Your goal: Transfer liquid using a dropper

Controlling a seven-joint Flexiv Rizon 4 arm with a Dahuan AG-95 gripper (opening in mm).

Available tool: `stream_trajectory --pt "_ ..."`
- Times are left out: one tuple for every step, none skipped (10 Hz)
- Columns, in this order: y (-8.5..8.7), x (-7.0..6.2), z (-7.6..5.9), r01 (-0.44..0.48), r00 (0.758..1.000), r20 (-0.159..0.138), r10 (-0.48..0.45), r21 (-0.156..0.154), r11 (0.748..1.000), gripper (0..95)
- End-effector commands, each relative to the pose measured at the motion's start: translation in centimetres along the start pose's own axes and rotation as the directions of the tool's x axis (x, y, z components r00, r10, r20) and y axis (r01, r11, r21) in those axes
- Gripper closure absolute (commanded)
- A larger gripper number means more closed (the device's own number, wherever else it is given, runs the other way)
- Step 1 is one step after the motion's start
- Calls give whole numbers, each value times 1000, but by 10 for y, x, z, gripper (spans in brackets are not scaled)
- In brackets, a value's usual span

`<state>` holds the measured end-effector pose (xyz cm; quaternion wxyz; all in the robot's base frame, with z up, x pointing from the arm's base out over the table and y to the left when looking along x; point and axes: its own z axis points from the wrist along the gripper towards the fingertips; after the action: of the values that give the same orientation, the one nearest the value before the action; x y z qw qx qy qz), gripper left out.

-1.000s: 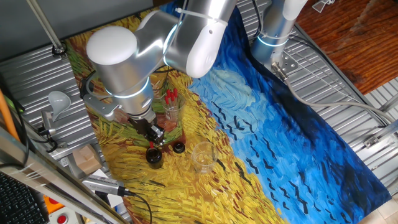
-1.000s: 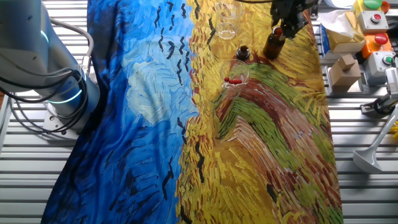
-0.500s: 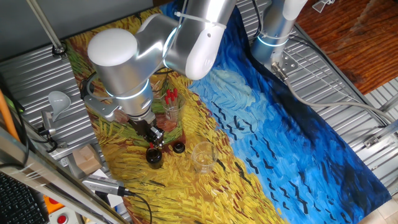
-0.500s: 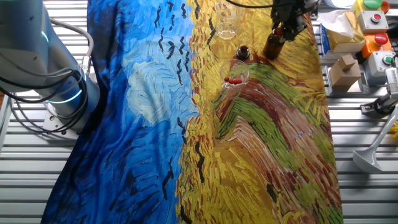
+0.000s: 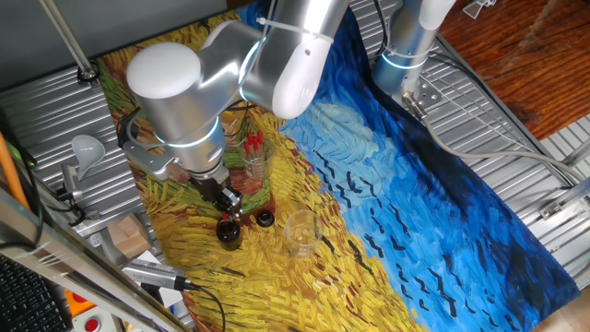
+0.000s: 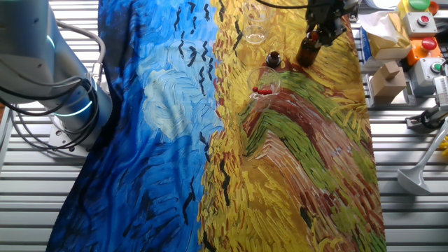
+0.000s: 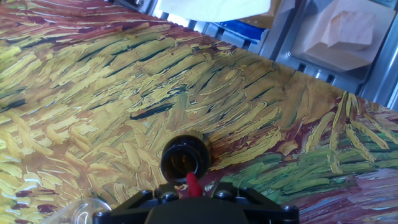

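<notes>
Dropper (image 7: 193, 183) with the red bulb sits pinched between the jaws of the gripper (image 5: 230, 205), which are pressed in on it; in the hand view only a short red length shows, poking out from under the black body of the hand and pointing down at the open mouth of a small dark brown bottle (image 7: 185, 157). The bottle stands upright on the counter directly under the jaws, and the red tip lies over the near edge of its mouth; whether the thin tube reaches inside cannot be told.

In one fixed view the bottle (image 5: 228, 232) stands just below the gripper, with its black cap (image 5: 265, 219) lying on the cloth just to the right of it. Behind the gripper, a clear glass beaker (image 5: 254, 159) holds several more red-bulbed droppers (image 5: 252, 140) upright. An empty clear glass (image 5: 300, 232) stands to the right of the cap, apart from it.

All of this rests on a painted cloth (image 5: 387, 212), yellow and green under the bottle and blue farther right, spread over the counter. In the other fixed view the gripper (image 6: 323, 26) hangs over the bottle (image 6: 307, 50) near the far edge of the cloth, with a wooden block (image 6: 387, 80) on the ribbed metal to the right.
</notes>
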<state>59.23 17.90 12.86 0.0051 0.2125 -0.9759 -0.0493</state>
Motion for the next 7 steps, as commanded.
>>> stream_trajectory --pt "0 0 0 -1 1000 -5 1 -1 1000 760" --pt "0 0 0 -2 1000 -5 2 0 1000 760" --pt "0 0 0 -3 1000 -5 3 0 1000 950" --pt "0 0 0 -9 1000 -6 9 1 1000 950" --pt "0 0 0 -11 1000 -6 11 1 1000 950" --pt "0 0 0 -12 1000 -6 12 0 1000 950" --pt "0 0 0 -13 1000 -5 13 -1 1000 950"
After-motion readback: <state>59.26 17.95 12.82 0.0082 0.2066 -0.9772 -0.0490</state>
